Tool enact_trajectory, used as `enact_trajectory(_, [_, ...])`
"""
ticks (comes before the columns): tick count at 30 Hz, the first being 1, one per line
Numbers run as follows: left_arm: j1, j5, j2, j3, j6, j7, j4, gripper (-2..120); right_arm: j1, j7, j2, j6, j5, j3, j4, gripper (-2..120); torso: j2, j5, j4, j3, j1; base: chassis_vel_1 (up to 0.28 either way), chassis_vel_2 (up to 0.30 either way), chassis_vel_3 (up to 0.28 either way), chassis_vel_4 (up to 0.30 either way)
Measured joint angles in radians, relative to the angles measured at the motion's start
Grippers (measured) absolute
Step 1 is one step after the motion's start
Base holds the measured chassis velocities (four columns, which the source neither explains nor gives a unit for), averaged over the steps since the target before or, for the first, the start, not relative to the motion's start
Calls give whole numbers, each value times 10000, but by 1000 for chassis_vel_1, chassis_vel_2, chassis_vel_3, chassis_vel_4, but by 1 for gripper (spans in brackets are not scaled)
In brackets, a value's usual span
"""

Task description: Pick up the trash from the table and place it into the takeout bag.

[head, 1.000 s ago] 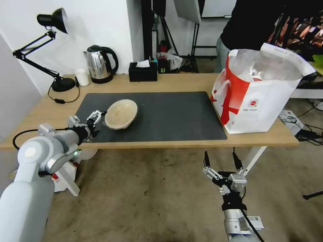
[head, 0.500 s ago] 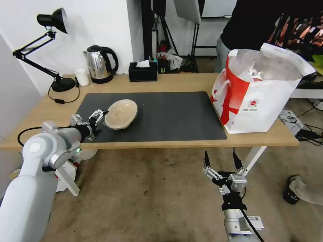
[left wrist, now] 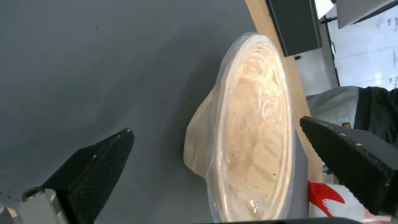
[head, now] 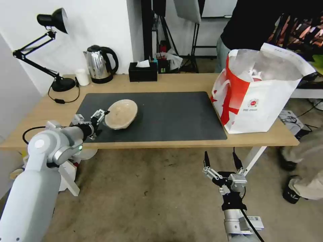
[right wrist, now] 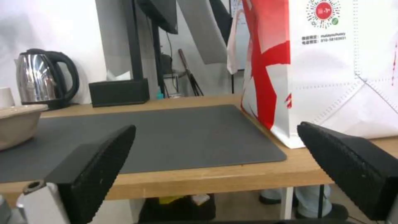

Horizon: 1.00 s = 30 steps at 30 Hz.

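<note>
One item of trash is left on the dark grey mat (head: 161, 114): the shallow beige bowl (head: 121, 114), film-wrapped and upright, its rim near my left gripper (head: 98, 118). I read those jaws spread apart, just short of the rim. My right gripper (head: 220, 160) hangs open in front of the table (head: 188, 82), well apart.

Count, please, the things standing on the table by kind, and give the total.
Bowl: 1 beige bowl
Bag: 1 takeout bag
Kettle: 1
Lamp: 1 desk lamp
Tissue box: 1
Cup: 1 small white cup
Mat: 1 grey mat
Total: 7
</note>
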Motion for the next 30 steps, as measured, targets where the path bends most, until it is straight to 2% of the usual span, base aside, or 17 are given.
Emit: enact_trajectory(30, [-459,59,-369,316,130,153,697,100,0,0,0,0,0,0,0,100,0,0,1,0,-2,0,0,0,0])
